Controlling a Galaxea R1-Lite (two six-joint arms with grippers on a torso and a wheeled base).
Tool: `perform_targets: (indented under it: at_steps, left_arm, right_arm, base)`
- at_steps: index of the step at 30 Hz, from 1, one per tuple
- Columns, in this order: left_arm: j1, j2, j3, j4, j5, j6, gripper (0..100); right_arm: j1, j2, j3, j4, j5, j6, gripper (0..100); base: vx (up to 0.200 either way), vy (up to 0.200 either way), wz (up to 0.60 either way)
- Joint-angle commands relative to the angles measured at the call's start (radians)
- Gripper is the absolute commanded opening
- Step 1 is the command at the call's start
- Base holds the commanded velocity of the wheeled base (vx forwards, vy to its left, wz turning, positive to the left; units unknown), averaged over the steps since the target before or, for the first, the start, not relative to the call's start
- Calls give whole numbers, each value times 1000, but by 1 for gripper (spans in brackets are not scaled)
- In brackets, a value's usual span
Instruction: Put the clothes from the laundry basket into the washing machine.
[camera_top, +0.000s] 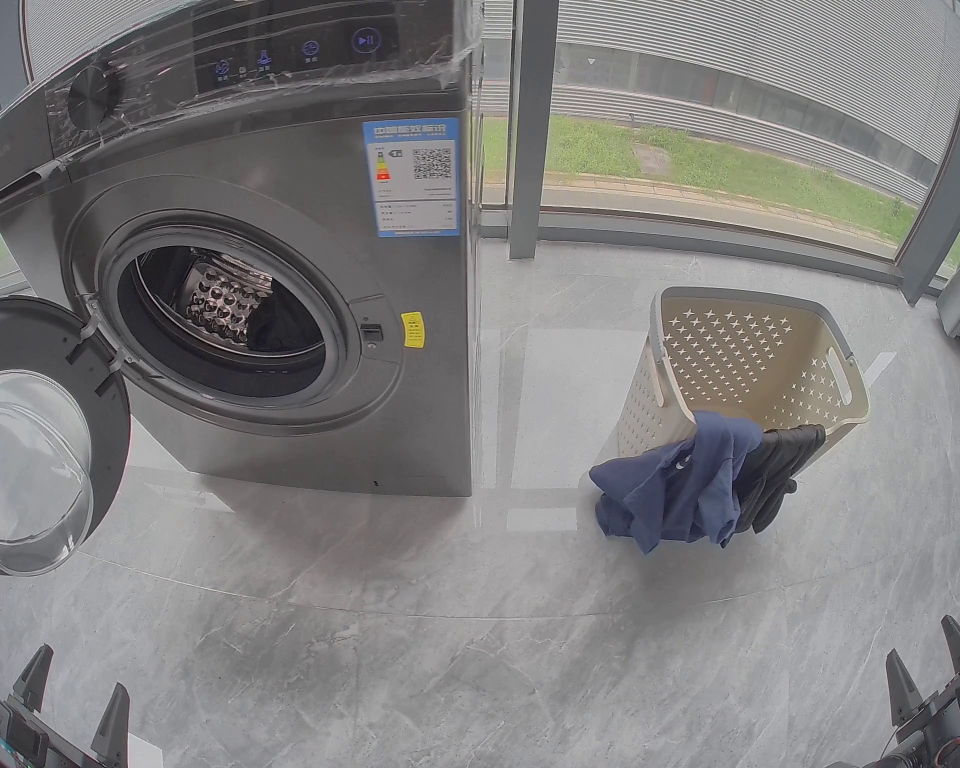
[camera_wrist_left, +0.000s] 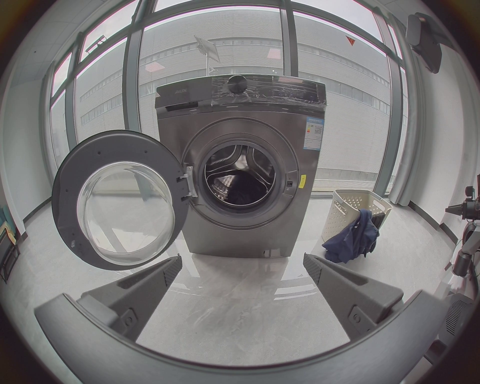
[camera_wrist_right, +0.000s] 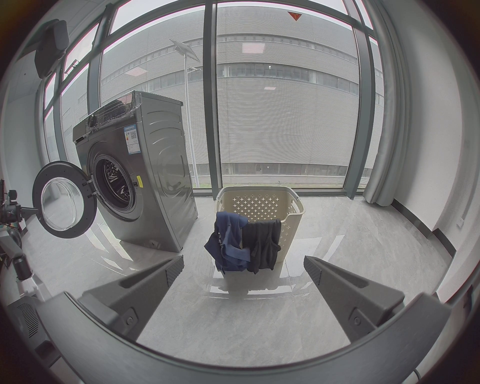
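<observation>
Gleaming grey flr (camera_top: 450, 640) under washer (camera_top: 420, 420); window wall (camera_top: 720, 100) behind.

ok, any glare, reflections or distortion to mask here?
Head view: window daylight, glints on the plastic wrap over the washing machine, soft shadow on the floor before it. Left wrist view: heavy fisheye bend, dark corners, door glass shows reflections. Right wrist view: same bend; floor mirrors the laundry basket.

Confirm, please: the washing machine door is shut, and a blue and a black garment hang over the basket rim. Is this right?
Not quite: the door of the washing machine stands open, as the left wrist view shows. The blue garment and the black garment do hang over the basket rim.
</observation>
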Motion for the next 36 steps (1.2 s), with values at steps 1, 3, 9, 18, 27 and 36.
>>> perform_targets:
  at_steps: [1, 3, 9, 18, 27, 36]
  left_arm:
    - [-1, -15, 16, 1, 0, -5, 100]
    - [-1, -15, 16, 1, 0, -5, 100]
    - [-1, -15, 18, 1, -1, -6, 100]
    - [-1, -14, 16, 1, 0, -9, 100]
    - [-1, -14, 16, 1, 0, -14, 100]
    - [-1, -14, 16, 1, 0, -14, 100]
  right_arm:
    - [0, -15, 7, 0, 0, 0, 100]
    - [0, -15, 7, 0, 0, 0, 100]
    - [0, -15, 7, 0, 0, 0, 100]
    - [0, -15, 8, 1, 0, 0, 100]
    - [0, -15, 8, 0, 0, 0, 100]
    - [0, -15, 8, 0, 0, 0, 100]
  base:
    - [0, -200, 0]
    - [0, -200, 0]
    - [0, -33, 0]
    - [0, -44, 0]
    - [0, -200, 0]
    - [0, -200, 0]
